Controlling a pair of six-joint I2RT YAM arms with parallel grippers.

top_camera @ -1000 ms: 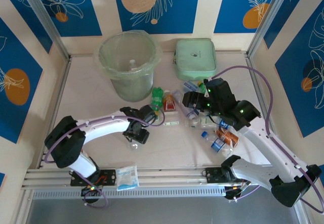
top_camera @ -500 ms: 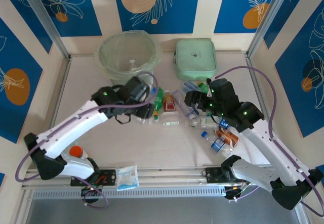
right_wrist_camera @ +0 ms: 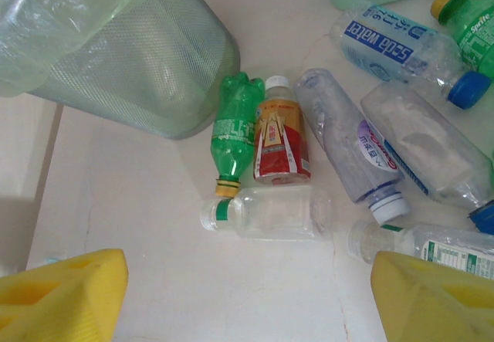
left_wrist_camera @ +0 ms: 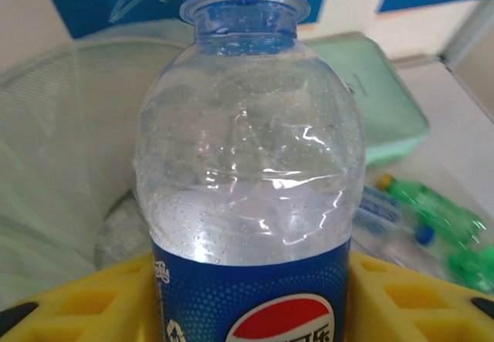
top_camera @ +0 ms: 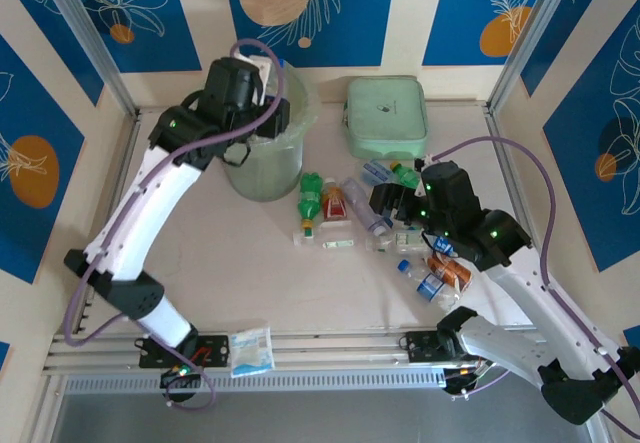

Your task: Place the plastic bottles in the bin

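Note:
My left gripper (top_camera: pixel 250 98) is shut on a clear plastic bottle (left_wrist_camera: pixel 247 164) with a blue cap and a blue Pepsi label. The bottle stands upright between the yellow fingers (left_wrist_camera: pixel 85 303), right over the mouth of the pale-green bin (top_camera: pixel 262 168). The lined inside of the bin (left_wrist_camera: pixel 62 126) lies just behind the bottle. My right gripper (right_wrist_camera: pixel 247 296) stands open above lying bottles. Just ahead of it lie a clear bottle (right_wrist_camera: pixel 270 212), a green bottle (right_wrist_camera: pixel 235 130) and a red-labelled bottle (right_wrist_camera: pixel 280 133). More bottles (top_camera: pixel 430 263) lie under and around the right arm.
A flat mint-green case (top_camera: pixel 386 115) lies at the back, right of the bin. A white-and-blue packet (top_camera: pixel 251 350) rests on the front rail. Metal posts and walls close in the table on both sides.
The left arm has swung up from the middle of the table to the bin, carrying the Pepsi bottle. The right gripper has shifted slightly and its jaws have narrowed a little.

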